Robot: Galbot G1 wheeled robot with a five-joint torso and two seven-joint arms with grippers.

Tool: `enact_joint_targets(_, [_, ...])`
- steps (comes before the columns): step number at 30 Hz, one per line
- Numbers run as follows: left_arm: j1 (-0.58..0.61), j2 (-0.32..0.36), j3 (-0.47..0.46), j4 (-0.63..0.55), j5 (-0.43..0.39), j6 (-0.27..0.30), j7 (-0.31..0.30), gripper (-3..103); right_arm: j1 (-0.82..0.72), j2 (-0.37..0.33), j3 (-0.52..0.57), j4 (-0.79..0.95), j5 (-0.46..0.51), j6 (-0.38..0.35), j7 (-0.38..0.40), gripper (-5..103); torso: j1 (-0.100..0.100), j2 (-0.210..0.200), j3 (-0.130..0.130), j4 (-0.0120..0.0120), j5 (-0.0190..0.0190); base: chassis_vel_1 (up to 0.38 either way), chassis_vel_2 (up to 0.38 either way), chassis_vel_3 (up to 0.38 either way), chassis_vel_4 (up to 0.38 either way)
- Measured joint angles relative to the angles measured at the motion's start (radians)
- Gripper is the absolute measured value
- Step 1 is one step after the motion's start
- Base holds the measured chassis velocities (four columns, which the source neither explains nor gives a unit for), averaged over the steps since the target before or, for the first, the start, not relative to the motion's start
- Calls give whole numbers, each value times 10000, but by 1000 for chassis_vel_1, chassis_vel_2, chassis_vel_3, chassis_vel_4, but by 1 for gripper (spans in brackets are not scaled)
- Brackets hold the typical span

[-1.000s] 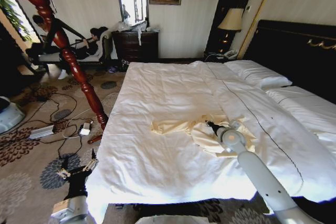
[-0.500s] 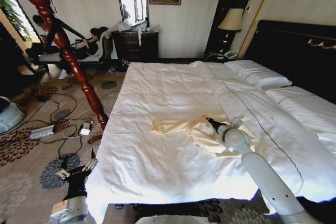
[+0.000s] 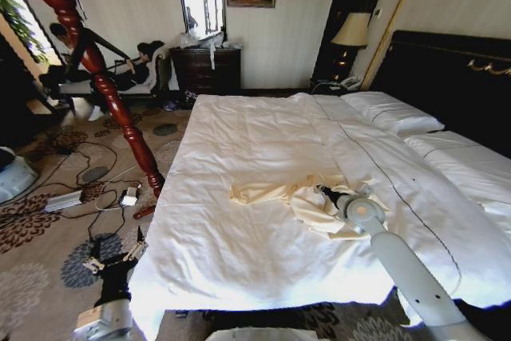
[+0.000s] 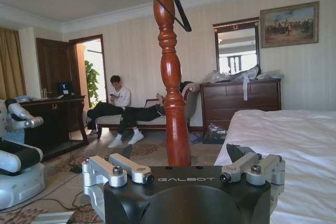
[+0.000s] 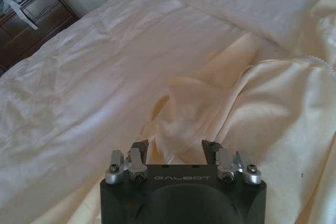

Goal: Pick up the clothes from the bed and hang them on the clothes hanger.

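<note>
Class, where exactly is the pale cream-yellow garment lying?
In the head view, the pale cream-yellow garment lies crumpled on the white bed, near its middle, under the right gripper.

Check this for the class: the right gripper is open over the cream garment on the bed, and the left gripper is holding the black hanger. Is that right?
Not quite. The left gripper holds nothing: the left wrist view shows its fingers open and empty, beside the bed. The rest stands: the right wrist view shows the right gripper open over the cream garment.
</note>
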Motion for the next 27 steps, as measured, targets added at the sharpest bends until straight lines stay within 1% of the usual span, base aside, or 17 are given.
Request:
enact_joint_targets(1, [0, 0, 0, 0, 0, 0, 0, 100, 0, 0, 0, 0, 0, 0, 0, 56, 0, 0, 0, 0, 0, 0, 0, 0, 0])
enact_joint_targets(3, [-11, 11, 0, 26, -2, 0, -2, 100, -37, 22, -28, 28, -1, 54, -104, 69, 1, 0, 0, 0, 0, 0, 0, 0, 0])
enact_joint_targets(4, [-16, 18, -1, 42, -10, 0, -3, 100, -52, 27, -38, 37, -1, 85, -172, 65, 1, 0, 0, 0, 0, 0, 0, 0, 0])
enact_joint_targets(6, [-21, 21, -3, 47, -15, 1, -4, 100, -60, 27, -44, 45, -1, 94, -204, 65, 0, 0, 0, 0, 0, 0, 0, 0, 0])
enact_joint_targets(7, [-32, 26, -11, 68, -34, 0, -9, 100, -72, 28, -69, 58, -2, 95, -251, 55, 0, 0, 0, 0, -1, 0, 0, 0, 0])
enact_joint_targets(8, [-41, 30, -13, 84, -42, 0, -12, 100, -82, 29, -100, 60, -19, 89, -280, 55, 0, 0, 0, 0, 0, 0, 0, 0, 0])
enact_joint_targets(10, [-48, 32, -14, 106, -47, 0, -14, 100, -94, 30, -143, 60, -73, 84, -316, 44, 0, 0, 0, 0, 0, 0, 0, 0, 0])
enact_joint_targets(11, [-48, 32, -14, 106, -47, 0, -14, 100, -94, 30, -143, 60, -73, 84, -316, 44, 0, 0, 0, 0, 0, 0, 0, 0, 0])
enact_joint_targets(13, [-63, 35, -8, 139, -48, 2, -16, 100, -110, 41, -190, 60, -139, 84, -347, 33, 1, 0, 0, 0, 0, 0, 0, 0, 0])
enact_joint_targets(14, [-68, 36, -5, 151, -48, 4, -16, 100, -121, 42, -200, 66, -149, 85, -350, 33, 0, 0, 0, 0, 0, 0, 0, 0, 0])
enact_joint_targets(15, [-73, 38, -5, 159, -48, 5, -17, 100, -129, 42, -205, 80, -152, 87, -353, 28, 0, 0, 0, 0, 0, 0, 0, 0, 0])
enact_joint_targets(16, [-73, 38, -5, 159, -48, 5, -17, 100, -129, 42, -205, 80, -152, 87, -353, 28, 0, 0, 0, 0, 0, 0, 0, 0, 0])
enact_joint_targets(20, [-110, 54, 6, 209, -56, 19, -17, 100, -220, 9, -212, 305, -172, 149, -404, 7, 1, 0, 0, 0, -1, 0, 0, 0, 0])
enact_joint_targets(21, [-110, 54, 6, 209, -56, 19, -17, 100, -220, 9, -212, 305, -172, 149, -404, 7, 1, 0, 0, 0, -1, 0, 0, 0, 0])
enact_joint_targets(23, [-134, 60, 23, 243, -58, 26, -19, 100, -290, -47, -227, 467, -243, 195, -511, 1, 0, 0, 0, 0, -2, 0, 0, 0, 0])
enact_joint_targets(26, [-152, 68, 32, 264, -59, 32, -18, 100, -345, -100, -244, 588, -313, 256, -629, 1, 0, 0, 0, 0, -1, 0, 0, 0, 0])
enact_joint_targets(27, [-173, 77, 40, 283, -62, 40, -18, 100, -379, -155, -266, 678, -418, 446, -830, 0, 1, 0, 0, -1, -1, 0, 0, 0, 0])
